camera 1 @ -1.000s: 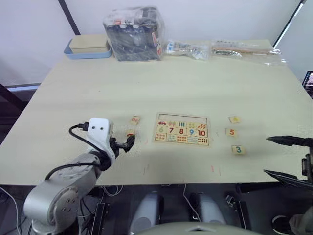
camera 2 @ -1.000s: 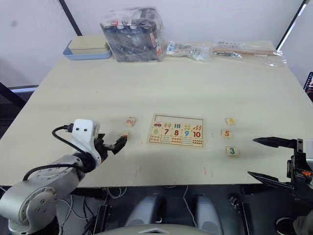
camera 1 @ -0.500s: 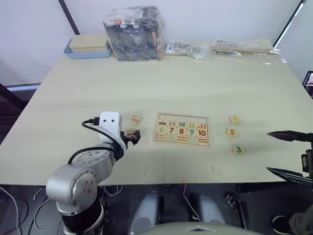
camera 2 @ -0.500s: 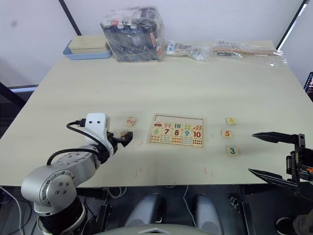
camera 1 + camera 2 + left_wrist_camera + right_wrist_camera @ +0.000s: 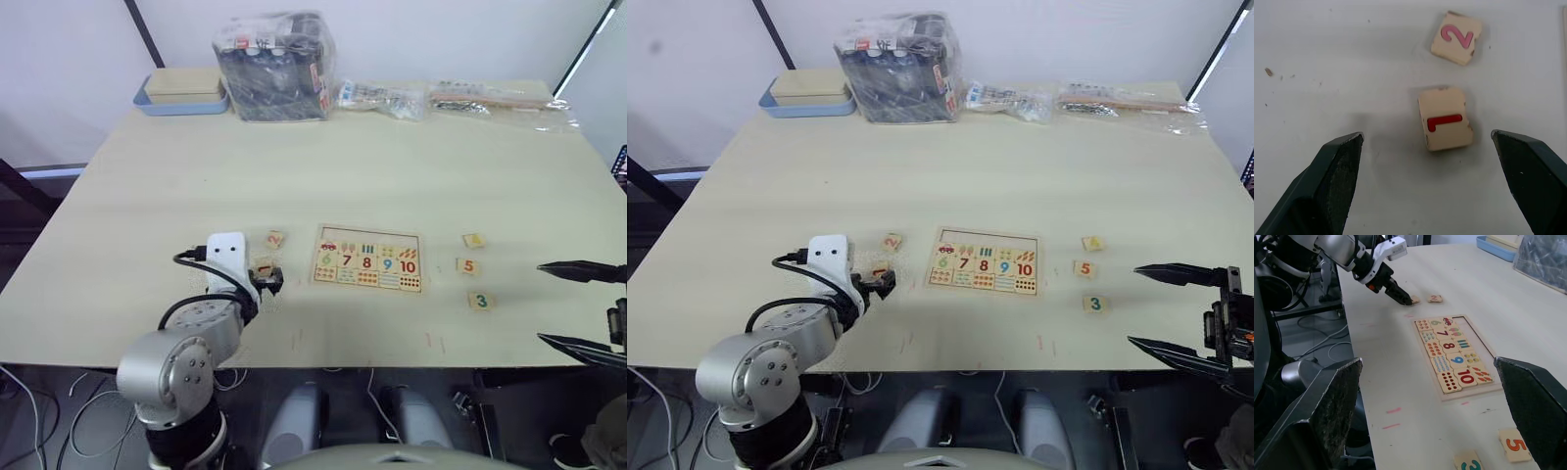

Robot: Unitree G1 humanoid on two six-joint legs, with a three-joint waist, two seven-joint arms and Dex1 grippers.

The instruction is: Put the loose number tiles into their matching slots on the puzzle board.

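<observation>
Near the worktop's front-left edge, our wide-open, empty left gripper [image 5: 1427, 147] is straddling the "1" tile [image 5: 1444, 125], which we are judging light, stiff and best pinched by opposite side edges.

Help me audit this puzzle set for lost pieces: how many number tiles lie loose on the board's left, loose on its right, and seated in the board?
Loose, left of the puzzle board: 2 (tile 1, tile 2)
Loose, right of it: 3 (tile 4, tile 5, tile 3)
Seated in the board: 5 (tiles 6 to 10)
Total: 10

Tiles 1 [image 5: 264, 268], 2 [image 5: 274, 238] left of puzzle board [image 5: 367, 259]
</observation>
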